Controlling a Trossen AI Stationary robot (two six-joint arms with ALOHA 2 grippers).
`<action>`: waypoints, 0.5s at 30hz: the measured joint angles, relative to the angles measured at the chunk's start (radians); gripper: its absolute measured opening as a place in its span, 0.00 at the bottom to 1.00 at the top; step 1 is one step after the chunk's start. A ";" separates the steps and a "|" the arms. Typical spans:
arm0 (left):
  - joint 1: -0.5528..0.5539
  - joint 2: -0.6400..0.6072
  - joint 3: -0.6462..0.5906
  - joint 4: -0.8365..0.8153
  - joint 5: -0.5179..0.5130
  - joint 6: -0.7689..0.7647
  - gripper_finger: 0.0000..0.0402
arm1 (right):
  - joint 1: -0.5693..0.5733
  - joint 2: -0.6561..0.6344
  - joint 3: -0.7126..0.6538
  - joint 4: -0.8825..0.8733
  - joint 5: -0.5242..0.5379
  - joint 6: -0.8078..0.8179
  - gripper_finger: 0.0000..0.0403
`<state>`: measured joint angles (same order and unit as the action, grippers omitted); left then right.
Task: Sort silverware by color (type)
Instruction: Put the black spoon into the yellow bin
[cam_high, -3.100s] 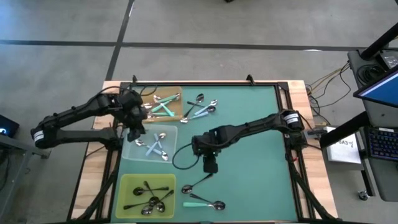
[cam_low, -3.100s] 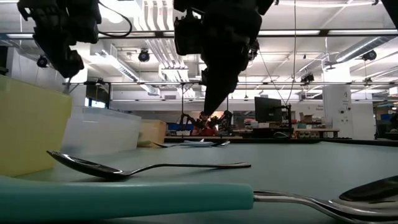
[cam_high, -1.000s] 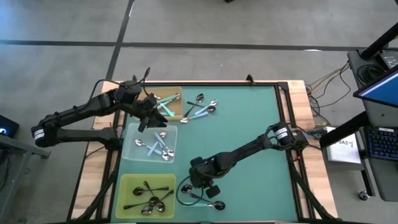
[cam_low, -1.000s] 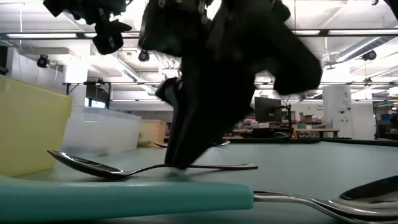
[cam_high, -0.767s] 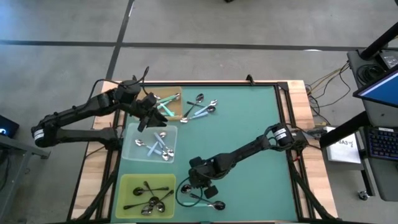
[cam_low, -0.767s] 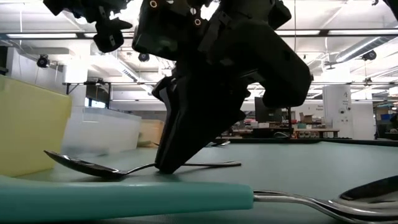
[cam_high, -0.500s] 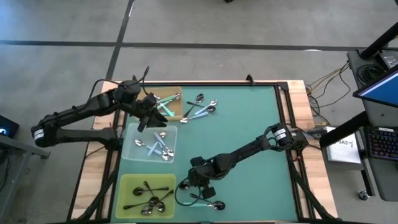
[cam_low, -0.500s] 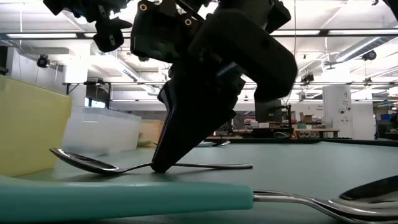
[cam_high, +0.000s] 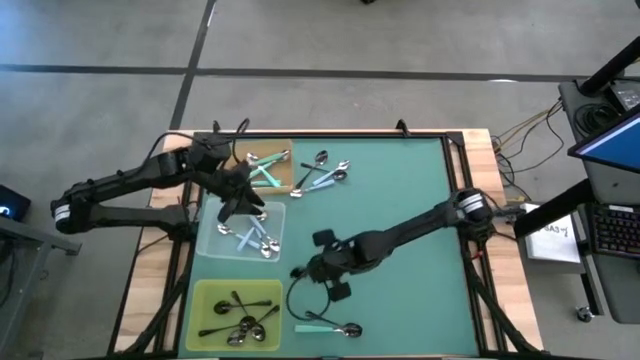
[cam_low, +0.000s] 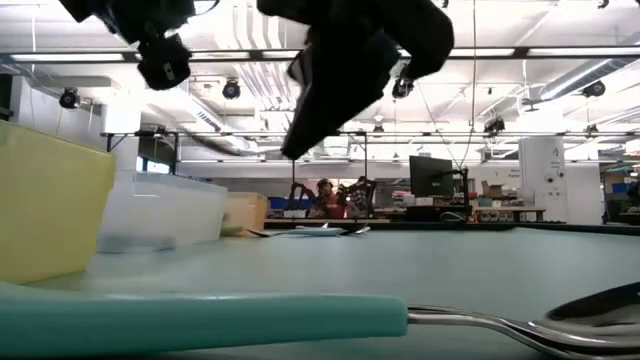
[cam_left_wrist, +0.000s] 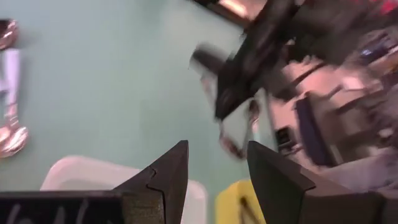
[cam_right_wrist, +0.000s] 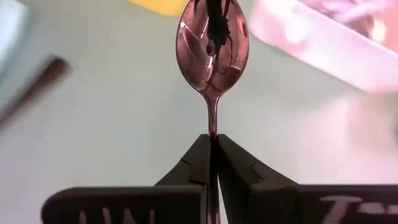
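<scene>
My right gripper (cam_right_wrist: 212, 146) is shut on a spoon whose shiny bowl (cam_right_wrist: 212, 37) sticks out past the fingertips. In the high view this gripper (cam_high: 303, 271) hangs over the green mat, just beyond the yellow-green tray (cam_high: 200, 292) of black-handled spoons. My left gripper (cam_high: 232, 206) stands open over the clear tray (cam_high: 212, 243), which holds pale blue spoons; its fingers (cam_left_wrist: 166, 171) have nothing between them. A teal-handled spoon (cam_high: 326, 326) lies flat on the mat near the front edge. Several spoons (cam_high: 326, 172) lie in a heap on the mat at the back. My right gripper pinches the spoon's thin neck (cam_right_wrist: 212, 127), just behind the bowl, between its two fingers. The fingers lie along the spoon and slant downward. The handle behind the neck is hidden between the fingers. The bowl points forward past the fingertips, and the spoon is lifted clear of the mat.
A tan tray (cam_high: 281, 180) with teal spoons sits at the back left, next to the clear tray. The right arm's cable (cam_high: 300, 297) loops down over the mat. Bare mat (cam_high: 410, 180) spreads to the right, inside a raised black frame (cam_high: 455, 150).
My right gripper has shut on the dark-handled spoon that lay on the mat and has risen with it, going a little toward the far edge. The spoon has come off the mat and out of the low view.
</scene>
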<state>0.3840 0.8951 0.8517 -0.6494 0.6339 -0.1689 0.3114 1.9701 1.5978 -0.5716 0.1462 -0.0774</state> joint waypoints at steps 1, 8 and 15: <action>-0.002 0.000 -0.006 -0.011 -0.027 0.017 0.36 | -0.008 -0.014 0.000 -0.027 0.027 0.001 0.02; -0.005 -0.001 -0.093 0.035 -0.160 0.053 0.36 | -0.089 -0.115 -0.001 -0.129 0.171 0.024 0.02; -0.039 -0.002 -0.299 0.393 -0.155 -0.078 0.36 | -0.212 -0.175 -0.002 -0.130 0.195 0.151 0.02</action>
<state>0.3454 0.8936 0.5523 -0.2559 0.4791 -0.2473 0.0998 1.7948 1.5963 -0.7018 0.3411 0.0731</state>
